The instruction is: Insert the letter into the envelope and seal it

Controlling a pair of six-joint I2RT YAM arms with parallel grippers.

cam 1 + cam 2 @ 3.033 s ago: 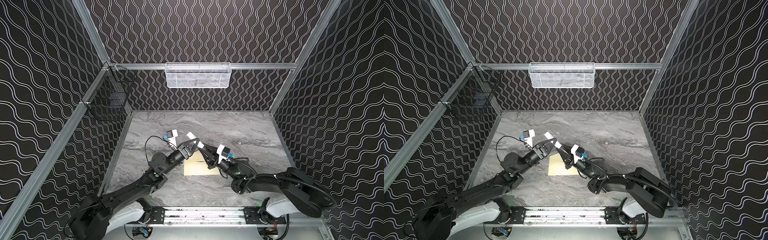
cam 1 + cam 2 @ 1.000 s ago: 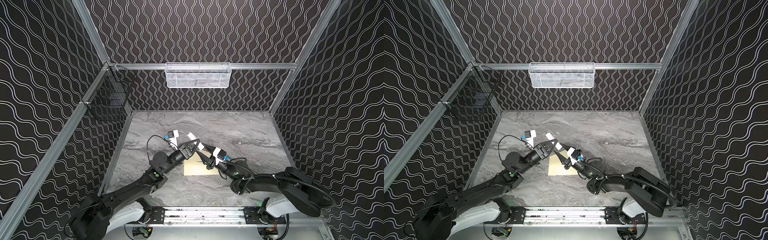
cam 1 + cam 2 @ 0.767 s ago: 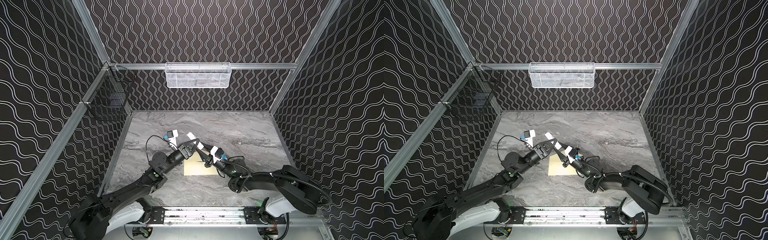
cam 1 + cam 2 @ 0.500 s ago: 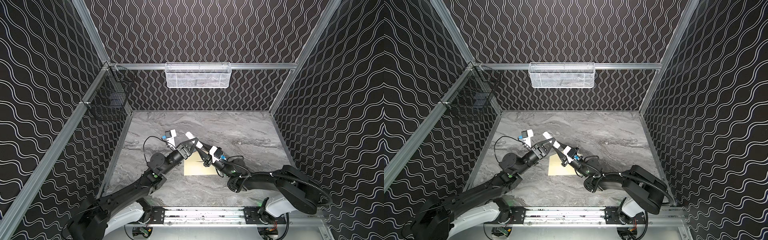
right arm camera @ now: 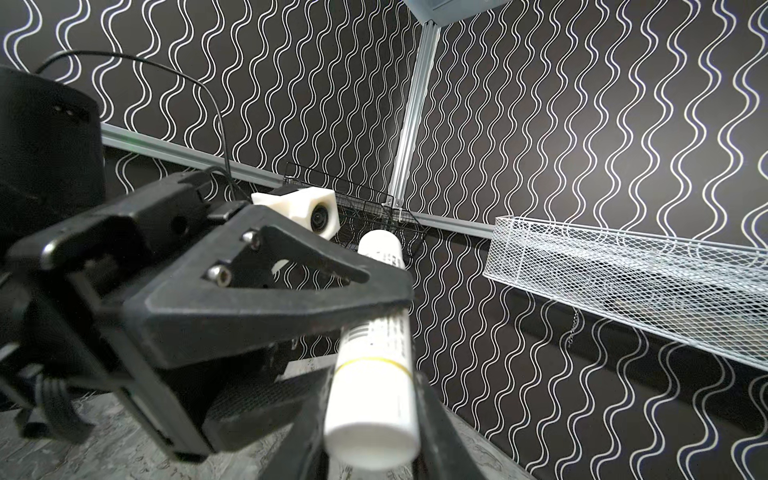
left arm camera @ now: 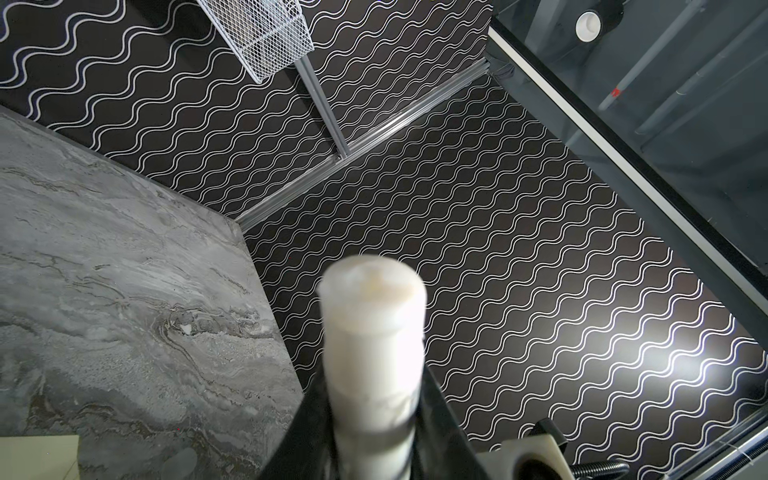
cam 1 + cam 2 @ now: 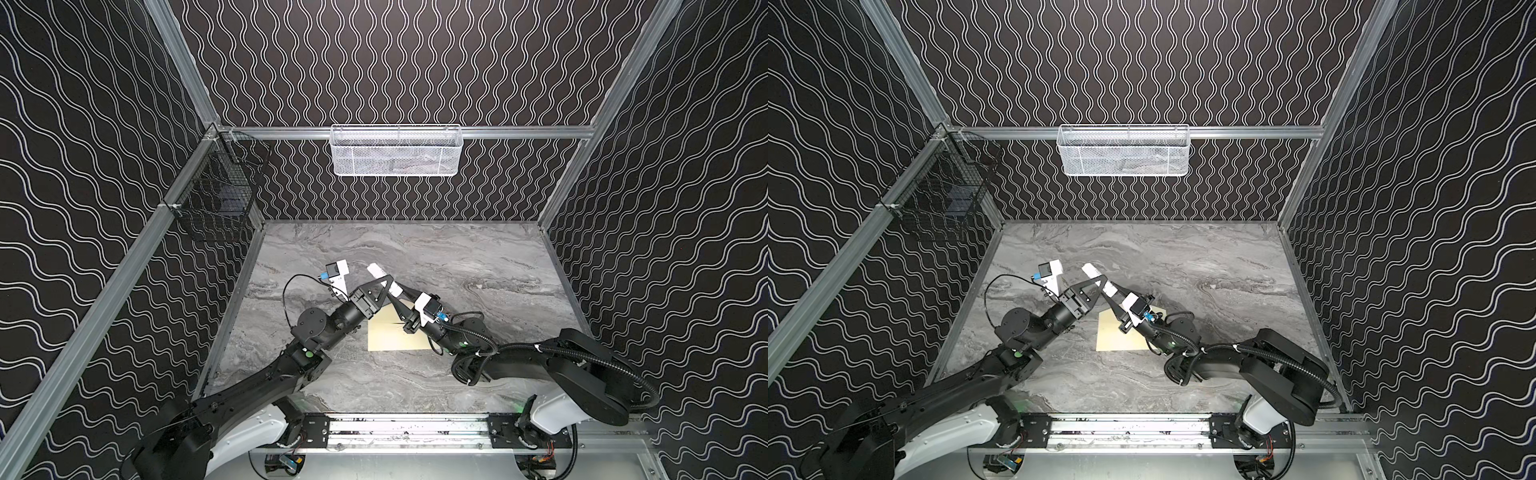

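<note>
1. Currently the left gripper (image 7: 388, 286) is clamping a white glue stick (image 7: 376, 271) across its barrel. In the left wrist view the two black fingers (image 6: 436, 415) are pressing on opposite sides of it.
2. The glue stick (image 7: 1091, 270) is being held tilted above the grey marble table (image 7: 457, 257). Its far end is pointing up toward the back wall and its near end is slanting down toward the right arm.
3. The right gripper (image 5: 370, 440) is standing part open round that near end. In the right wrist view its fingers are lying on either side of the white tip, below a thin yellow ring and a barcode.
4. The envelope (image 7: 390, 338) is lying flat on the table, just in front of the meeting grippers. The right arm's wrist is hiding its right-hand part in both top views.
5. A white mesh basket (image 7: 396, 151) is hanging on the back rail, and a black wire basket (image 7: 216, 203) is hanging in the back left corner.
</note>
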